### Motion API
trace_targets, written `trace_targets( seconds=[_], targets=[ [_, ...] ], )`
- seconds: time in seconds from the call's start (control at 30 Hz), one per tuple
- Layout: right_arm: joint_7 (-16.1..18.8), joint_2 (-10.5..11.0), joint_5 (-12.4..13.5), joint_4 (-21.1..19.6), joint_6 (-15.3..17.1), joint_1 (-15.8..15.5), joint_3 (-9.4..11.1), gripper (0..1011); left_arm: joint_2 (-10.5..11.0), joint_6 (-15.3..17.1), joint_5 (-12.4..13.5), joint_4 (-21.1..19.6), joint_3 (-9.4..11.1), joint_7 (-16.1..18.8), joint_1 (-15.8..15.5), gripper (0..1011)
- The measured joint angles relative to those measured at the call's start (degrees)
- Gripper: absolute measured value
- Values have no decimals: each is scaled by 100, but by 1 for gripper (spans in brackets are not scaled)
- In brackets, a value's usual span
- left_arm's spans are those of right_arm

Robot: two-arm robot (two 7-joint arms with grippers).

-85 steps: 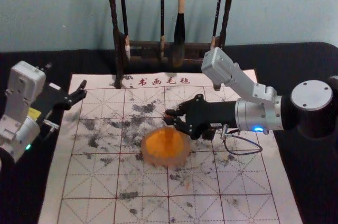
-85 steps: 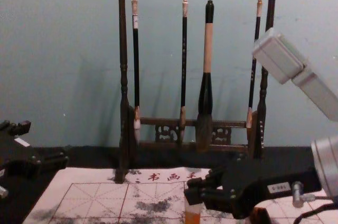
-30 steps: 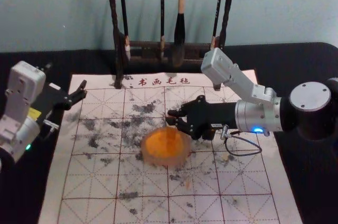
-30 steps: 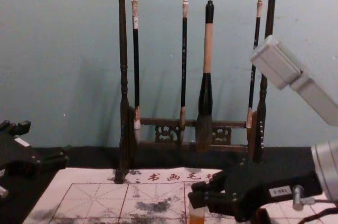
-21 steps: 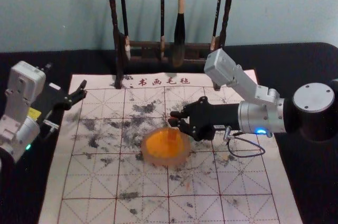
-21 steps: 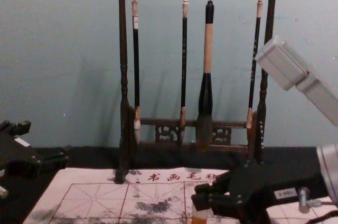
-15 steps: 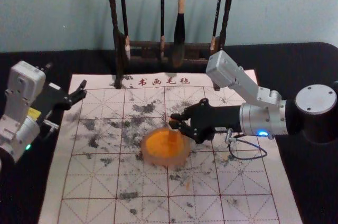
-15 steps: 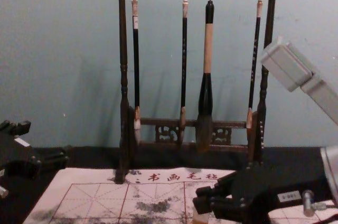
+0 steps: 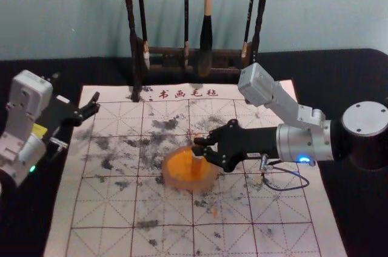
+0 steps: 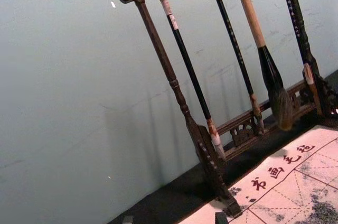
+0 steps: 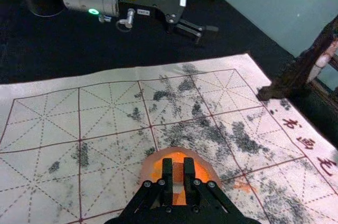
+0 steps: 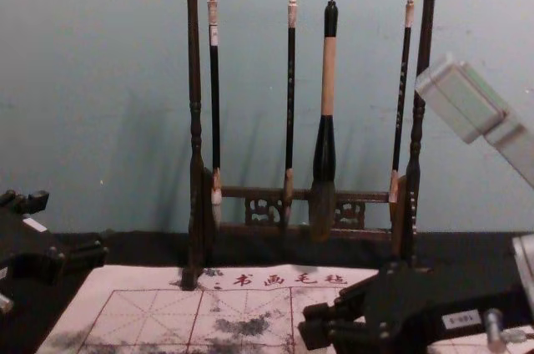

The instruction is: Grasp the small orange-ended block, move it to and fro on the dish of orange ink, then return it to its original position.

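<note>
Orange-ended block is pinched in your right claw, roughly upright over the dish of orange ink; that claw reaches in from 3 o'clock. It should be light and stiff, though wetness may make it slippery, so grip high on its sides. Your left claw rests wide at the dish's 10 o'clock.

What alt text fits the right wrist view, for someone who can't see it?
The robot's right hand grips a small block over a round dish of orange ink, on a white gridded mat smudged with black. Farther off, the left hand hangs open above dark cloth, and a dark wooden stand's foot rests by the mat's red lettering.
</note>
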Motion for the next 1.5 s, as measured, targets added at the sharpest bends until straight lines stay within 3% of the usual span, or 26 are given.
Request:
trace_targets(
  seconds=[0.77,1.5],
  targets=[
    [-113,-253,-46,105,56,109,-188,119,0,0,0,0,0,0,0,1001],
    [-373,-562,-185,483,112,274,-115,119,0,0,0,0,0,0,0,1001]
  ],
)
